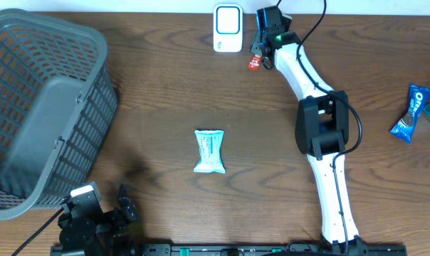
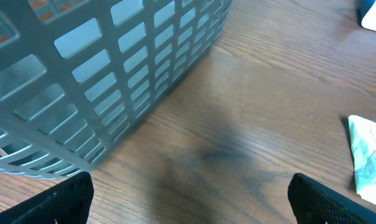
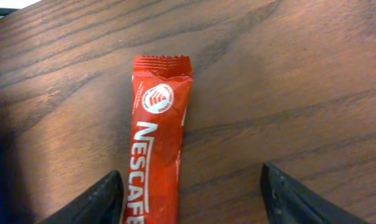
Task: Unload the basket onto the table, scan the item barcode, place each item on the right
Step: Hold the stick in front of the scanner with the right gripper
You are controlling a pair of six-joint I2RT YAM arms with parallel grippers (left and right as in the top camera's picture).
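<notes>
A red Nescafe sachet (image 3: 157, 149) lies flat on the wooden table, lengthwise between the fingers of my right gripper (image 3: 189, 175). The jaws stand apart; the sachet is close to the left finger (image 3: 98, 202) and well clear of the right one (image 3: 294, 196). In the overhead view the right gripper (image 1: 260, 55) is at the far edge over the sachet (image 1: 255, 62), just right of the white barcode scanner (image 1: 228, 28). My left gripper (image 2: 189, 190) hangs wide open over bare wood at the near left (image 1: 112, 208), holding nothing.
A large grey basket (image 1: 37, 107) fills the left side, its slatted wall (image 2: 113, 74) close to the left gripper. A pale teal packet (image 1: 209, 151) lies mid-table, also at the right of the left wrist view (image 2: 368, 155). A blue Oreo pack (image 1: 412, 112) lies far right.
</notes>
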